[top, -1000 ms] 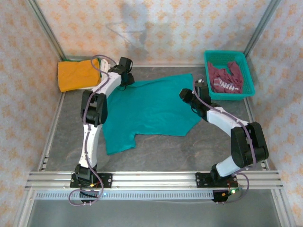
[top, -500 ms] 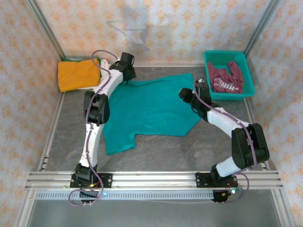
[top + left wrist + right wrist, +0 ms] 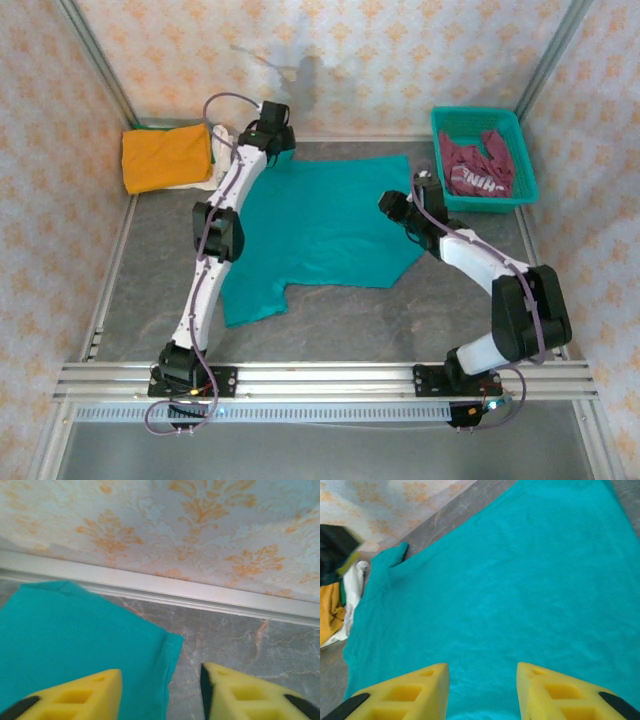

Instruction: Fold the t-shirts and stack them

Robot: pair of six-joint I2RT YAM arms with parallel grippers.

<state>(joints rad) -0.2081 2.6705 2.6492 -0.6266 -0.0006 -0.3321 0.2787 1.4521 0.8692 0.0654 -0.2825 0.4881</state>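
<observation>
Evidently my left claw (image 3: 161, 692) has just released the far corner of the teal t-shirt (image 3: 320, 225) and now stands spread above it, my right claw (image 3: 482, 690) likewise spread and empty, so the shirt lies flat on the counter (image 3: 400, 310), ready for folding.

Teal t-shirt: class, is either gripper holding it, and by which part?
Nothing is held. The left gripper and the right gripper both stand open over the teal t-shirt, which lies spread flat.
</observation>
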